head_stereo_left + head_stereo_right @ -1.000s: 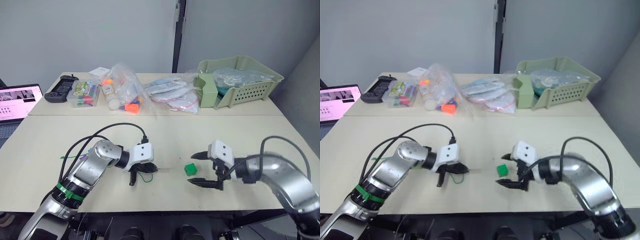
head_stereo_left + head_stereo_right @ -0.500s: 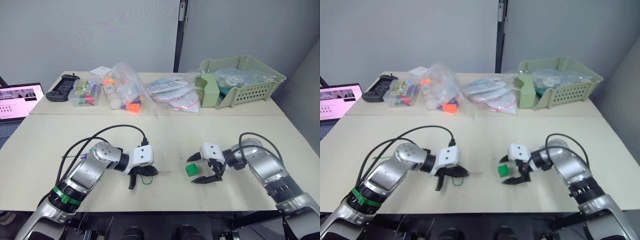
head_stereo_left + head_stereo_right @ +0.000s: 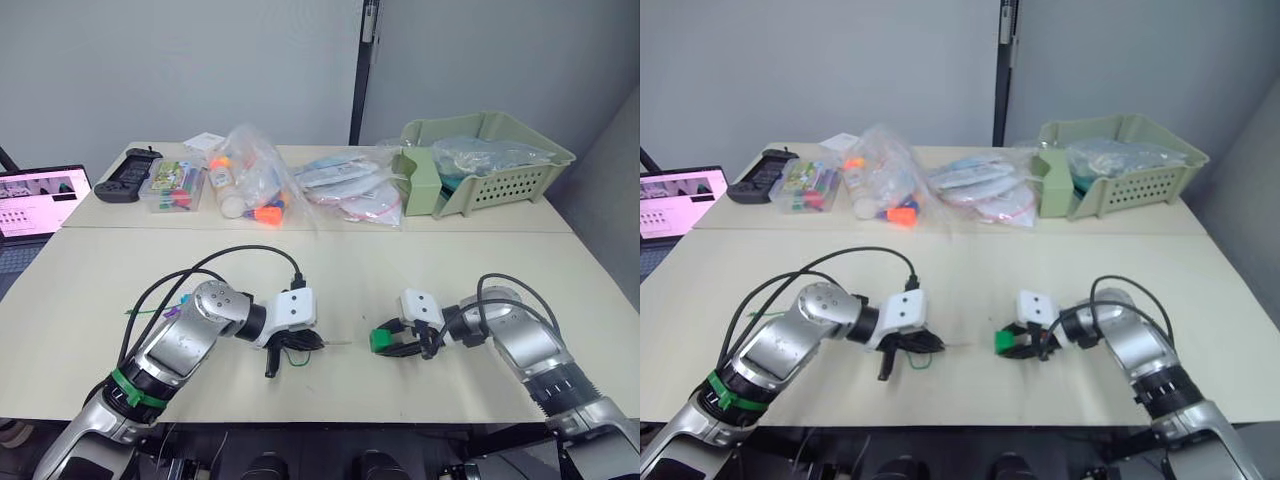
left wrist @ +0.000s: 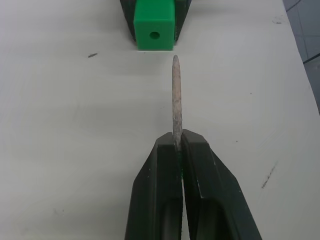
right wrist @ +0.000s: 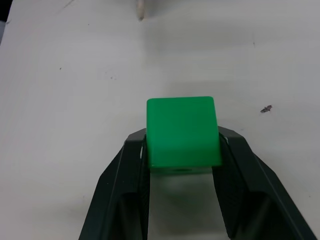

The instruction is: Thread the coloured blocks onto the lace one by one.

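Left gripper [image 4: 178, 142]: fingers pressed together on the stiff pale tip [image 4: 175, 95] of the lace [image 3: 292, 352], which sticks straight out from between them. The tip points toward the green block [image 4: 154, 31] but stops short of it, slightly to one side of the hole in the block's facing side. Behind the fingers, a small loop of green lace lies on the table [image 3: 330, 280] under the gripper, and more green string [image 3: 150, 311] shows on the table beside the left arm.

Right gripper [image 5: 182, 155]: fingers clamped on the green block, one against each side, with the block held low over the tabletop. The lace tip lies beyond the block, apart from it.

The two grippers face each other near the front edge of the table, with the block and the lace tip between them.

Far side of the table, along the wall: a laptop [image 3: 38, 192] at the far left edge, then a black controller [image 3: 122, 177], a clear box [image 3: 171, 187] of coloured pieces, a plastic bag [image 3: 249, 182] of coloured blocks, flat packets [image 3: 347, 190] in clear wrap, and a pale green basket [image 3: 490, 171] holding bagged items at the right.
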You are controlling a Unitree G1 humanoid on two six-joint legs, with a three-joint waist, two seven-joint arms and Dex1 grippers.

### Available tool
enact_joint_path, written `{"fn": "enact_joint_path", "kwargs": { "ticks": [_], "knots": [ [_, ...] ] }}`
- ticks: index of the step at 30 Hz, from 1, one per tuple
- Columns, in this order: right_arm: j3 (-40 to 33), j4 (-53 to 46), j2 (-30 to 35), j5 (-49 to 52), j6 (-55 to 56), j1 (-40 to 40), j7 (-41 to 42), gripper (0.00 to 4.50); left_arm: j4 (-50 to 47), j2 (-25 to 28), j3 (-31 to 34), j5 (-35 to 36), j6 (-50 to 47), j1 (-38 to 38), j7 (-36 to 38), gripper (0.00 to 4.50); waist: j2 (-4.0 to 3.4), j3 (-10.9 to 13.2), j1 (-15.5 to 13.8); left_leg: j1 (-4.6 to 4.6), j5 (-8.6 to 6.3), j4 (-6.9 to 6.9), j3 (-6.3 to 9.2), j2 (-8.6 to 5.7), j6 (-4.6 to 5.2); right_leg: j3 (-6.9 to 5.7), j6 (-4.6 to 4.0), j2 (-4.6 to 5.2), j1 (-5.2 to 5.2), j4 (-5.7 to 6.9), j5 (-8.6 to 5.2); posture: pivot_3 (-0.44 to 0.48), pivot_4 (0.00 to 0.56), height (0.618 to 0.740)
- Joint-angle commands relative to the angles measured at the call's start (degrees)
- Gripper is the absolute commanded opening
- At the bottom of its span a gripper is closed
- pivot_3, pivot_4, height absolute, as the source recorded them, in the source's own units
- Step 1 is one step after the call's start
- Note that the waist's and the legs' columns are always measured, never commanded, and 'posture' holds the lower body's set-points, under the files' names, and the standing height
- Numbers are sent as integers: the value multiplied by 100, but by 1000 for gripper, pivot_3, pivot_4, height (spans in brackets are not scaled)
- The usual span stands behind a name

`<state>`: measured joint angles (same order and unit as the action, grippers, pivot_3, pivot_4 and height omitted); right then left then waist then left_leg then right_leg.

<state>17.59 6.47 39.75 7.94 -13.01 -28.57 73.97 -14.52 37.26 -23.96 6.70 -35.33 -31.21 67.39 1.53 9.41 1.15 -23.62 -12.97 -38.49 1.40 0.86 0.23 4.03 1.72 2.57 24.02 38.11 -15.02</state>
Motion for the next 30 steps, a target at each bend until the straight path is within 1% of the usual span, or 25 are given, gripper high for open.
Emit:
{"fn": "enact_joint_path", "kwargs": {
  "ticks": [1,4,10,17,30],
  "knots": [
    [-36,-703,-60,-28,-575,218,-378,1191,-152,-86,-287,-210,-161,-169,-167,0,0,0,-4,0,0,0,0,1,0,0,0,-1,0,1,0,0,150,740],
    [34,-952,-82,-116,-811,358,-593,1191,-64,-187,-418,-297,-170,-255,-259,0,0,0,0,4,0,-2,0,1,0,-1,0,-4,-3,1,0,0,150,740],
    [132,-1323,-62,-31,-1112,528,-580,1191,18,-227,-466,-308,-167,-401,-308,0,0,0,12,11,0,-4,-2,4,0,-1,0,-8,-7,1,0,0,150,740],
    [154,-1391,-57,-31,-1233,516,-546,1191,27,-187,-481,-332,-92,-487,-295,0,0,0,0,10,0,-3,-1,3,0,-1,0,-7,-8,0,0,0,150,740],
    [203,-1633,-78,-5,-1419,507,-569,1191,193,-397,-643,-442,50,-588,-313,0,0,0,-5,10,0,-4,-1,2,0,-1,1,-7,-9,-1,-1,0,150,740]
  ]
}}
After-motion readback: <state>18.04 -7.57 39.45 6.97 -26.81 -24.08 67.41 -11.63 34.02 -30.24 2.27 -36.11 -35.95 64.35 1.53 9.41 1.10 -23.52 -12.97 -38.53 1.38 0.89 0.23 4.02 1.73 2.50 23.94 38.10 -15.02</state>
